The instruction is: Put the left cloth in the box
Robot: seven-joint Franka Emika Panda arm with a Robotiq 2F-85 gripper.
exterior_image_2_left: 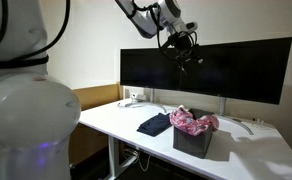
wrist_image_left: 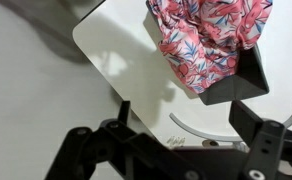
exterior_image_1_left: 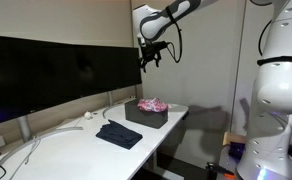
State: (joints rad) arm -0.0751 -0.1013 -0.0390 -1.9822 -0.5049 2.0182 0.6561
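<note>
The pink, red and white patterned right cloth (exterior_image_1_left: 151, 103) (exterior_image_2_left: 194, 122) lies bunched inside the dark box (exterior_image_1_left: 146, 116) (exterior_image_2_left: 192, 143) and spills over its rim. In the wrist view the cloth (wrist_image_left: 211, 35) fills the box (wrist_image_left: 248, 82) at the upper right. My gripper (exterior_image_1_left: 149, 58) (exterior_image_2_left: 186, 58) hangs high above the box, well clear of it. Its jaws (wrist_image_left: 186, 125) stand open with nothing between them.
A plain navy cloth (exterior_image_1_left: 119, 134) (exterior_image_2_left: 156, 124) lies flat on the white table (exterior_image_1_left: 46, 150) beside the box. A wide black monitor (exterior_image_1_left: 46, 70) (exterior_image_2_left: 216, 65) stands along the table's back. A grey foot of the monitor's stand curves near the box. The table edge drops off close to the box.
</note>
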